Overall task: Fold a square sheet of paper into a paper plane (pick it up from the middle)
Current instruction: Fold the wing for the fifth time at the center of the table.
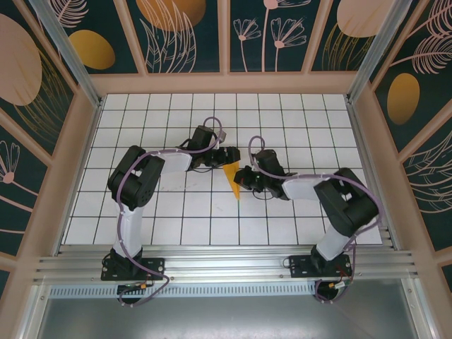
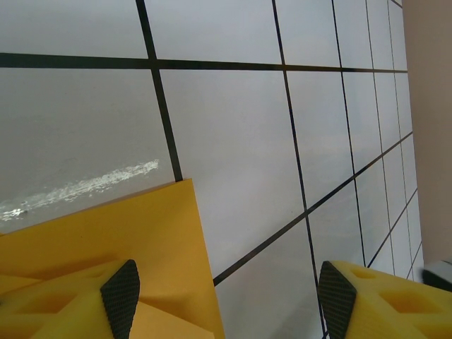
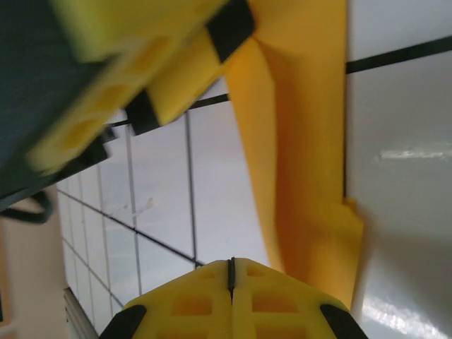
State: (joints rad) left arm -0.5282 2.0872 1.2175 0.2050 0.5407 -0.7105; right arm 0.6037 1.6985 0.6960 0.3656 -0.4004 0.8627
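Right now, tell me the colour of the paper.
Plain orange-yellow paper, clearest in the right wrist view.

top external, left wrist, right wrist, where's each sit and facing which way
top external: fixed above and behind the bases, looking down on the table; left arm and right arm meet at the folded paper.
left wrist: on the left arm, facing along the table; its open fingers show.
right wrist: on the right arm, looking down; its shut fingers show.
shared: all three show the paper.

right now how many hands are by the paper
2: the left hand, open, at the paper's far end; the right hand, shut, at its right edge.
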